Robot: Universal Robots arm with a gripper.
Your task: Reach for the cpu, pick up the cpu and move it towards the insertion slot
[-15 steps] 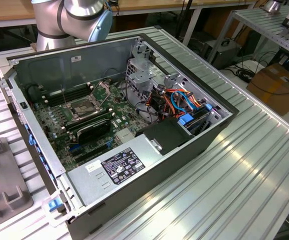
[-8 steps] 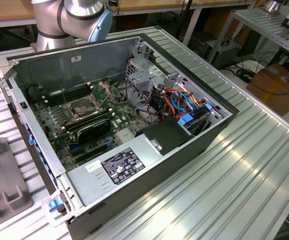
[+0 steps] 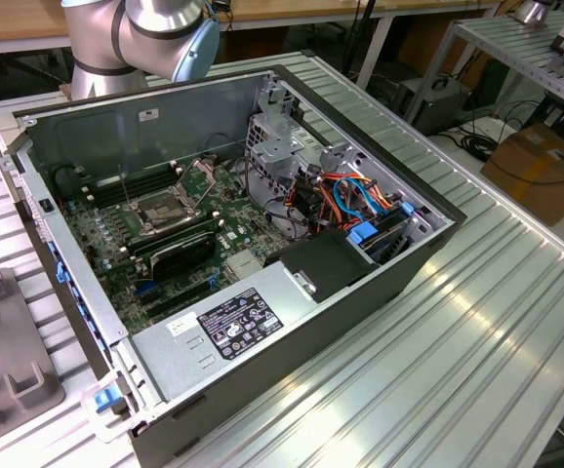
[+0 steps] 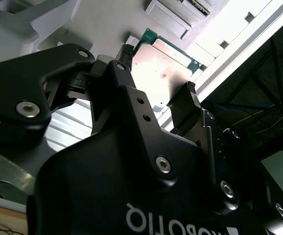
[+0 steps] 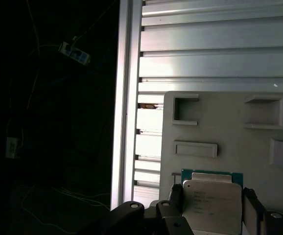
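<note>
My claw (image 4: 156,81) sits over the cpu (image 5: 212,203) on the grey tray (image 5: 229,132), one finger on each side of the chip; I cannot tell if they press it. I judge this is the pick-up step. The slot (image 3: 163,208) is well apart, inside the case (image 3: 380,283); the lift must be straight and gentle

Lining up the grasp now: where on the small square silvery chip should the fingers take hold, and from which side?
Grip the cpu, a thin square chip with a silvery-tan metal face, by two opposite thin edges, coming straight down onto its face. It lies flat on the grey plastic holder, so only the edges offer purchase. The black gripper already straddles it, one finger at each side.
</note>
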